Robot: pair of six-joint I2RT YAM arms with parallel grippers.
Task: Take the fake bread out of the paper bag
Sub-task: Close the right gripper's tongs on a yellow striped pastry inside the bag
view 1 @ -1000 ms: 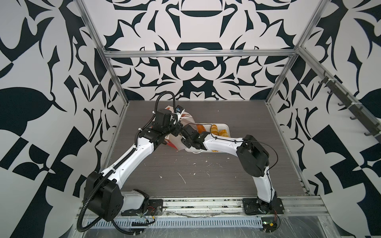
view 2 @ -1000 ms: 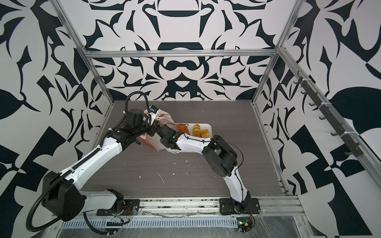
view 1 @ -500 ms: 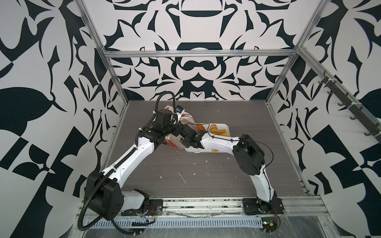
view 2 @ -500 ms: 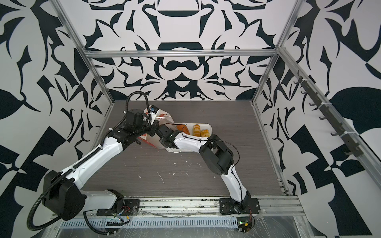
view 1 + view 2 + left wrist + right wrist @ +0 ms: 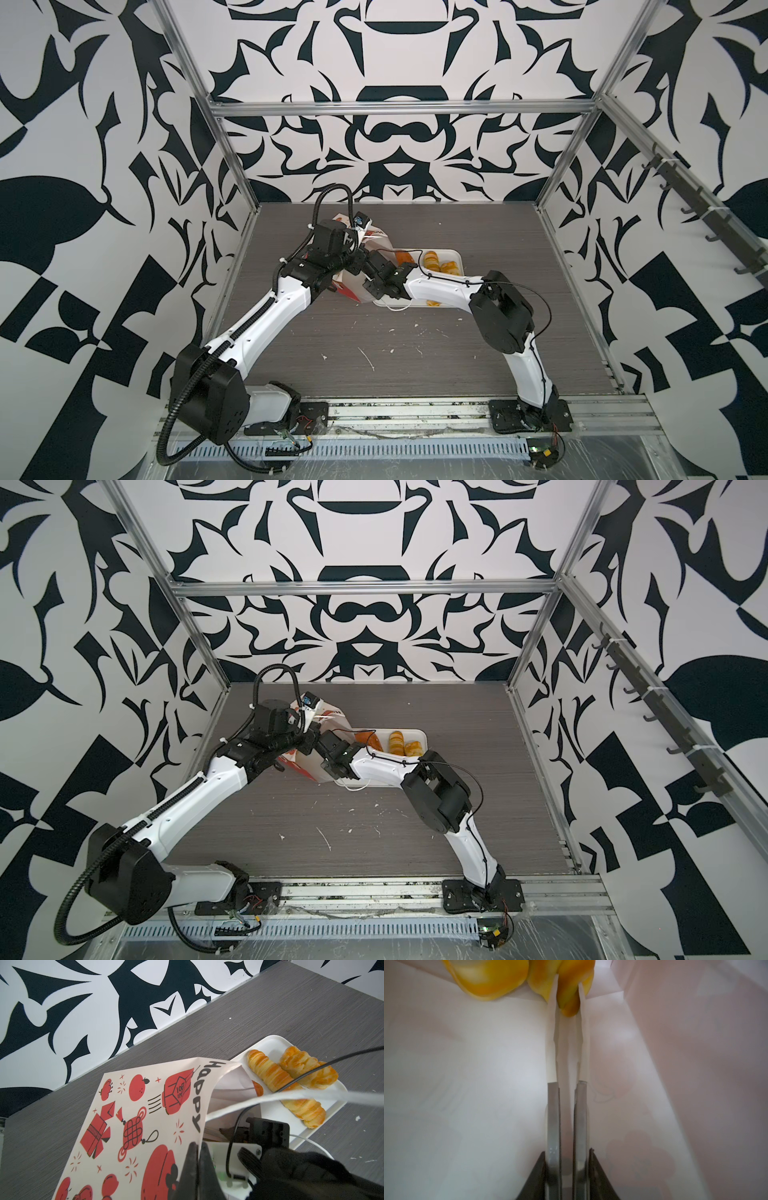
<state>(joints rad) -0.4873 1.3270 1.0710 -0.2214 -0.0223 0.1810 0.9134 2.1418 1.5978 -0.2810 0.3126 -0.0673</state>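
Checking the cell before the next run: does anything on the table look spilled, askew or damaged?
Yes: small white scraps lie scattered like debris on the near half of the grey wood-grain table. The cream paper bag with red motifs is tipped over, not upright, its mouth at the end of the flat white tray.

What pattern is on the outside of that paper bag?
The paper bag is cream with red motifs and black lettering; clearest in the left wrist view.
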